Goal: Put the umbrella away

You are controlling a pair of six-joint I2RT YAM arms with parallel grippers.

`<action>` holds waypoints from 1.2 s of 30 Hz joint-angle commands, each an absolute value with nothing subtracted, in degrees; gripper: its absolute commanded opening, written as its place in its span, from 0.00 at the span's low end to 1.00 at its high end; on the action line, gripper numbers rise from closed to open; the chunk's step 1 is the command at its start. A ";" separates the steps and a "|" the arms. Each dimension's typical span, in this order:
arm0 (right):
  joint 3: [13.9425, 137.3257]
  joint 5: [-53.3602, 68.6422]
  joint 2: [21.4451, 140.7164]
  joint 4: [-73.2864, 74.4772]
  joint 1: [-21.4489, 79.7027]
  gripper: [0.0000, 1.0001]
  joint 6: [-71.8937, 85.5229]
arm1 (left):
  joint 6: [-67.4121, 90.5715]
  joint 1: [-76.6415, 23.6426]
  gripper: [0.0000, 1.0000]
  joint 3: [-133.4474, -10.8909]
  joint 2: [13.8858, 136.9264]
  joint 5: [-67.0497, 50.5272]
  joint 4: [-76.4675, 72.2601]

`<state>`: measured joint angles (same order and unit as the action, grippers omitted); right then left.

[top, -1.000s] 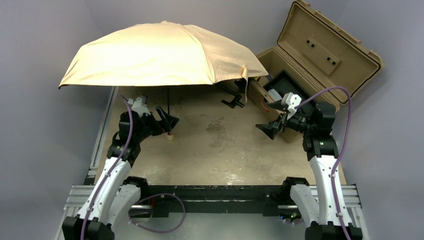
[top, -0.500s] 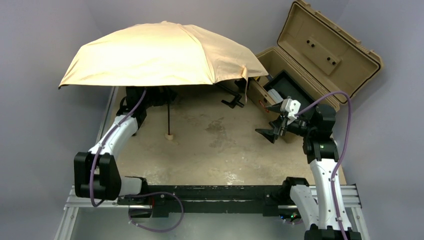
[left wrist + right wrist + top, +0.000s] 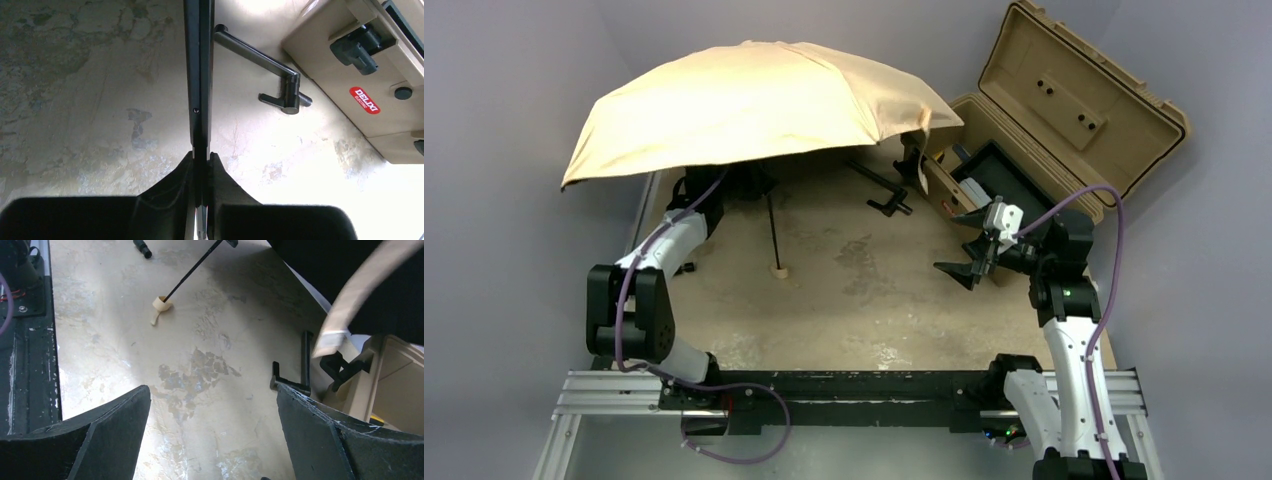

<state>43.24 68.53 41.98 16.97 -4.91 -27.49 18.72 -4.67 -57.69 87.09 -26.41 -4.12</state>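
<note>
The umbrella stands open, its beige canopy (image 3: 754, 100) tilted up on the right over the back left of the table. Its thin black shaft (image 3: 771, 228) slants down to the pale knob handle (image 3: 778, 269), which rests on the table. My left gripper (image 3: 202, 157) sits under the canopy, shut on the shaft (image 3: 199, 75); in the top view the canopy's shadow mostly hides it. My right gripper (image 3: 954, 243) hangs open and empty in front of the case, right of the handle. The right wrist view shows the knob (image 3: 161, 304) far ahead of the right gripper (image 3: 212, 387).
A tan hard case (image 3: 1074, 100) stands open at the back right, its front wall (image 3: 350, 70) close to the umbrella's edge. A dark L-shaped bar (image 3: 879, 190) lies on the table between shaft and case. The umbrella's strap (image 3: 355, 290) dangles near the case.
My left gripper moved back from beside the handle to under the canopy and shut on the shaft. The umbrella tilted and its handle slid a little right. The right gripper barely moved.
</note>
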 commanded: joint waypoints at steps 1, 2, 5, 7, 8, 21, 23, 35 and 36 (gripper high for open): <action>43.45 72.19 41.79 17.38 -4.96 0.93 -28.72 | 18.66 -4.04 0.00 -60.27 81.72 -29.34 -8.12; 43.61 72.61 41.71 17.49 -5.03 0.93 -28.93 | 18.63 -4.04 0.00 -61.18 79.91 -29.20 -7.38; 43.98 72.60 42.00 19.32 -5.01 0.94 -30.57 | 19.27 -4.04 0.00 -64.47 75.25 -29.56 -3.74; 45.33 70.19 42.48 22.25 -5.01 0.94 -31.66 | 21.16 -4.15 0.00 -65.92 72.41 -30.47 -2.24; 46.68 69.97 43.00 24.76 -5.00 0.93 -32.86 | 22.30 -4.16 0.00 -66.33 70.90 -30.87 -1.74; 74.34 68.37 57.25 70.57 -2.95 0.89 -60.91 | 35.15 -17.37 0.00 -66.19 54.30 -23.29 6.11; 75.67 68.04 56.95 70.42 -0.88 0.90 -59.42 | 37.54 -19.53 0.00 -66.13 52.58 -20.27 5.86; 71.02 69.79 53.13 38.05 18.48 0.89 -22.50 | 40.96 -38.47 0.00 -69.45 53.92 2.99 2.09; 69.59 68.92 52.38 31.32 19.81 0.88 -15.94 | 40.39 -40.54 0.00 -69.96 54.79 4.90 1.35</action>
<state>72.64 69.14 54.85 54.26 15.29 -39.05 40.99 -34.87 -65.47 53.21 -6.22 9.26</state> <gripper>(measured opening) 0.887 0.068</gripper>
